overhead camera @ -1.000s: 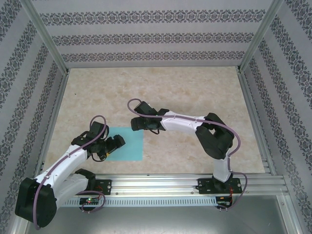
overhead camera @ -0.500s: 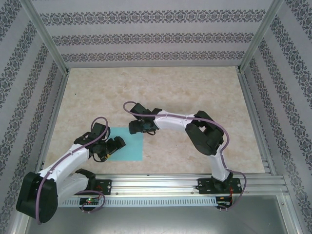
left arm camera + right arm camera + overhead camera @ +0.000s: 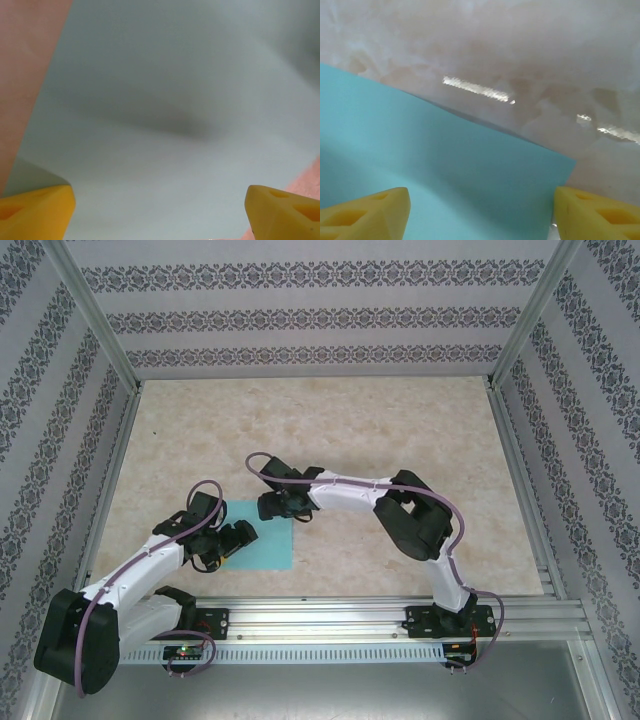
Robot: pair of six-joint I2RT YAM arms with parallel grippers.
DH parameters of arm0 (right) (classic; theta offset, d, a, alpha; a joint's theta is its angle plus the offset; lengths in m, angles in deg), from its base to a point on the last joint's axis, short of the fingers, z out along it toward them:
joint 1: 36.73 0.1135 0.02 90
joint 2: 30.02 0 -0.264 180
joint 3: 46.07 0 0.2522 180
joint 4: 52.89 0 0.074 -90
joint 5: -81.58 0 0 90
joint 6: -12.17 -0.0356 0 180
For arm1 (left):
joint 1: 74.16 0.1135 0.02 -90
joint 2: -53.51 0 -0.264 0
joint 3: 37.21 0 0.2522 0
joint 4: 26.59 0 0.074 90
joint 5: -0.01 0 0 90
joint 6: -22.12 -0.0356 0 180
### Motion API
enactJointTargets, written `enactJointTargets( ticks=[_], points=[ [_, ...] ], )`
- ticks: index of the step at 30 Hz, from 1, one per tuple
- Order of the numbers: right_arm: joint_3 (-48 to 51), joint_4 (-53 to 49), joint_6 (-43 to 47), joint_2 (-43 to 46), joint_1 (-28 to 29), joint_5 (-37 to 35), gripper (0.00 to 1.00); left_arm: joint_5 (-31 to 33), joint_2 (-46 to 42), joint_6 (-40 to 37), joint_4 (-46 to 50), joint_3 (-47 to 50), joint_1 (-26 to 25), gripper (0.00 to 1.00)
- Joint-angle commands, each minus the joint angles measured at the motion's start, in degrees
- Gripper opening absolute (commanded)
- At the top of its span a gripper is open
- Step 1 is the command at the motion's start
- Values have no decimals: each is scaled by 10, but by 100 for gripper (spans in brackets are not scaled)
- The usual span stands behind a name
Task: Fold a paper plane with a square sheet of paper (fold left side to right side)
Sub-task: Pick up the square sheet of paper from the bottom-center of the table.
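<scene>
Nearest the arm bases, the left tool (image 3: 238, 538) is hovering low over the left part of the square sheet of paper (image 3: 273, 545), its jaws standing spread wide. In the left wrist view its yellow fingertips (image 3: 35, 212) are sitting at either side with turquoise paper below them, pinching nothing. The sheet is lying turquoise face up on the front-left of the bench (image 3: 400, 420). Farther back, the right tool (image 3: 268, 508) is hanging over the sheet's far edge near its right corner, jaws likewise spread and gripping nothing.
</scene>
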Motion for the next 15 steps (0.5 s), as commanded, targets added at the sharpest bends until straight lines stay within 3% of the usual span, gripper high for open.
enactJointTargets(
  ticks=[1, 8, 15],
  points=[
    [-4, 5, -20, -18, 27, 69, 74, 18, 9, -1, -34, 26, -2, 91],
    [3, 12, -21, -11, 28, 78, 69, 20, 12, -2, -39, 28, -2, 91],
    [24, 56, -27, 6, 19, 122, 47, 19, 12, -7, -39, 18, -1, 91]
  ],
)
